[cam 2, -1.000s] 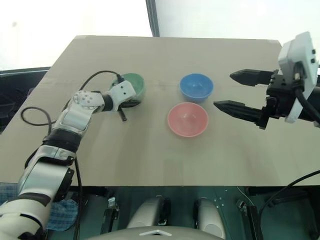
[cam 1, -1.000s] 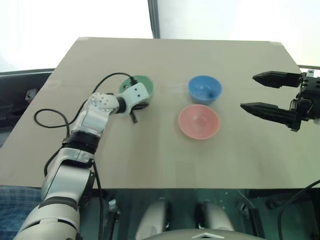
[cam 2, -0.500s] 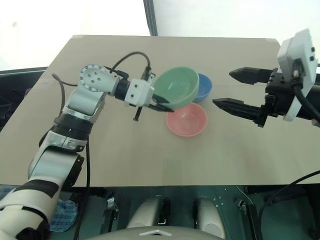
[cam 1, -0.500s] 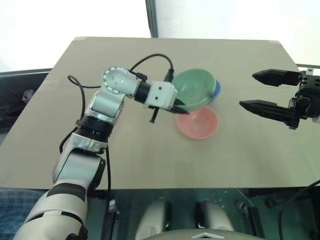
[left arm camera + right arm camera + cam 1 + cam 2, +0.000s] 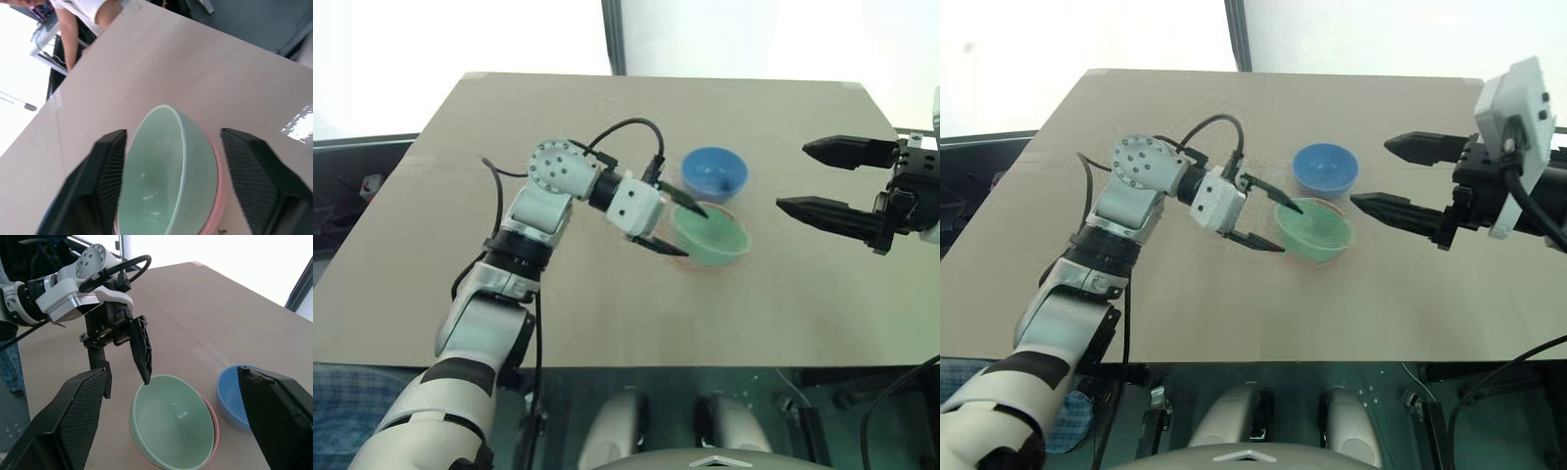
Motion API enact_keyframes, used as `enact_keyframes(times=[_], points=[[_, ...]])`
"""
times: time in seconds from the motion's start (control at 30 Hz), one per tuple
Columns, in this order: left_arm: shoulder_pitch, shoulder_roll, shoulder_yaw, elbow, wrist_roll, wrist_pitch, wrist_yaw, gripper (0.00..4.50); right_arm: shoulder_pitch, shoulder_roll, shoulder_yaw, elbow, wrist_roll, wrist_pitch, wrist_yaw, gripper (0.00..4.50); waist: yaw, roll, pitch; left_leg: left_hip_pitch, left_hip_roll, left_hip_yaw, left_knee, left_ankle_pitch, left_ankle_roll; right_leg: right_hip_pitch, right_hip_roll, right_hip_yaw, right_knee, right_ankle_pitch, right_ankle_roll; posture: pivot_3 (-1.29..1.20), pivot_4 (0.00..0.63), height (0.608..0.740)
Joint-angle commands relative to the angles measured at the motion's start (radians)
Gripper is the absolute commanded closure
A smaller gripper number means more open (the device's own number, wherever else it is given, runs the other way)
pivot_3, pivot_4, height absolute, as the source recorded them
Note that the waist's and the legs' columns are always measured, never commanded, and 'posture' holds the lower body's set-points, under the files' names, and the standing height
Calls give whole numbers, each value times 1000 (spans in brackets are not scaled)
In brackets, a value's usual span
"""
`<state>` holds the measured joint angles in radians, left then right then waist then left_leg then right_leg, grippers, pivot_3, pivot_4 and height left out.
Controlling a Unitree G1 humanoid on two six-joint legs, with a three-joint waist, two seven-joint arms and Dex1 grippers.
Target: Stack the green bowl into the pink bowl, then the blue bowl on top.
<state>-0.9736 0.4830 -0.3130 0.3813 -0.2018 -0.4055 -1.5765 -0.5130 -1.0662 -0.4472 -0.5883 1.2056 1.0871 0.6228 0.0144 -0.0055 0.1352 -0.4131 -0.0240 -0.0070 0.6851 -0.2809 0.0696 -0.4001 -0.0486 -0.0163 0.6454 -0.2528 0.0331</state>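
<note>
From my left eye, the small round mint-green plastic bowl (image 5: 711,235) sits nested inside the small round salmon-pink plastic bowl (image 5: 732,257), of which I see a thin rim peeking out underneath. The pair rests near the middle of the tan tabletop (image 5: 607,304). Just beyond them, toward the far edge, stands the small round sky-blue plastic bowl (image 5: 715,173), apart from the stack. My left gripper (image 5: 673,222) is at the green bowl's left rim with its fingers spread apart, one above the rim and one beside it, gripping nothing. My right gripper (image 5: 813,177) hovers over the right side of the tabletop, fingers wide apart and empty.

From my left wrist, the green bowl (image 5: 168,181) lies between my two black fingers (image 5: 254,181), neither pressing on it; the pink bowl's edge (image 5: 218,191) shows along one side.

From my right wrist, the green bowl (image 5: 171,423) sits in the pink one (image 5: 213,428), the blue bowl (image 5: 234,402) just beside them, and my left gripper (image 5: 124,367) hangs open at the green rim.
</note>
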Motion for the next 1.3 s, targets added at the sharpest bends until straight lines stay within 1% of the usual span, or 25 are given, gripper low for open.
enact_keyframes(times=[0.03,0.17,0.27,0.4,0.53,0.63,0.77,0.87,0.93,1.03,1.13,1.17,1.3], points=[[0,6,53,-40,-73,40,-7,1206,-15,-21,-14,-2,17,-25,-8,0,0,0,0,0,0,0,0,0,0,0,0,0,0,0,0,0,150,740],[38,29,95,-118,-167,240,18,1206,-11,-26,-7,-3,20,-30,-10,0,-1,0,0,0,0,0,0,0,0,0,0,0,0,0,0,0,150,740],[61,32,162,-146,-213,389,126,1206,-9,-26,3,-2,16,-32,-11,0,-1,0,0,0,0,0,0,0,0,0,0,0,0,0,0,0,150,740],[91,85,277,-176,-258,577,266,1206,-21,-24,53,23,-42,-48,-16,0,-2,0,0,0,0,0,1,0,0,0,0,0,1,0,0,0,150,740],[137,140,365,-221,-275,686,375,1206,-63,-32,180,80,-190,-92,-7,0,-4,0,0,1,0,0,1,0,0,0,0,0,1,0,0,0,150,740],[194,183,426,-270,-297,749,420,1206,-129,-22,309,149,-323,-144,27,0,-3,0,0,1,0,0,1,0,-1,0,0,1,1,0,0,0,150,740],[284,233,484,-350,-312,803,470,1206,-252,20,515,282,-539,-252,105,0,-3,0,0,1,0,0,0,0,-1,-1,0,1,1,0,0,0,150,740],[342,257,530,-405,-325,831,514,1206,-348,93,650,413,-686,-339,167,0,-5,0,0,1,0,1,0,1,-1,-1,0,2,1,0,0,0,150,740],[377,269,553,-442,-331,843,539,1206,-398,145,712,498,-767,-394,203,0,-3,0,0,1,0,1,0,1,-1,-1,0,1,1,0,0,0,150,740],[443,290,604,-515,-354,879,577,1206,-486,264,809,672,-891,-497,251,0,-7,0,0,1,0,1,0,1,-1,-2,0,2,1,0,0,0,150,740],[484,310,639,-580,-377,914,612,1206,-550,358,892,850,-1026,-645,296,0,-8,0,0,0,0,1,-1,1,-2,-3,0,2,1,0,0,0,150,740],[493,316,653,-600,-387,929,626,1206,-570,389,912,912,-1067,-691,299,0,-1,0,0,0,0,1,-1,1,-2,-3,0,2,1,0,0,0,150,740],[522,337,705,-656,-429,980,672,1206,-632,499,935,1130,-1176,-817,299,0,-10,1,0,0,-1,0,-1,1,-3,-3,0,1,1,0,0,0,150,740]])
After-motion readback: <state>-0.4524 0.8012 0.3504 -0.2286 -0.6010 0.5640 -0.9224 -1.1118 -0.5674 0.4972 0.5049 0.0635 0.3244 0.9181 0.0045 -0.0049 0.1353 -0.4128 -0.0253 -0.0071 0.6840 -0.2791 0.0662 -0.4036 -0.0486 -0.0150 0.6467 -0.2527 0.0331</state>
